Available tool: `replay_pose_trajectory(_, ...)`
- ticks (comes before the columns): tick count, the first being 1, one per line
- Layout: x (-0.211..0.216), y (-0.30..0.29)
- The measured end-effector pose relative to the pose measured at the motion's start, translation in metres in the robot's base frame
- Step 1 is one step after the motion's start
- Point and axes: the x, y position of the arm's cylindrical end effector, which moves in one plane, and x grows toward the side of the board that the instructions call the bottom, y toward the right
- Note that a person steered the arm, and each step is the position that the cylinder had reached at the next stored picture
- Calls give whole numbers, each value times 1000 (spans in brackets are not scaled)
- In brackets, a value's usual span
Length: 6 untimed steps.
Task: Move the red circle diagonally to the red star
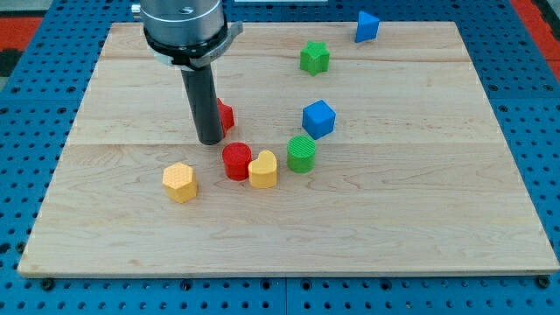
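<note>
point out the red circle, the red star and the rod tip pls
red circle [236, 159]: camera view, on its flat top face.
red star [226, 115]: camera view, on the part showing right of the rod; the rest is hidden.
my tip [210, 140]: camera view, rod's very lower end, up-left of the red circle.

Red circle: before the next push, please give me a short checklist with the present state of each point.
1. Red circle in full view: ok.
2. Red star in full view: not ok, the rod hides most of it.
3. My tip behind the circle for a push toward the star: not ok, it stands between them, up-left of the circle.
4. Tip touching the circle: cannot tell.
5. Circle free of neighbours: not ok, the yellow heart sits against its right.
</note>
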Motion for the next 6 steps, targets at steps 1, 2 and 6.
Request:
replay_pose_trajectory(1,35,4)
replay_pose_trajectory(2,51,-4)
replay_pose_trajectory(6,50,30)
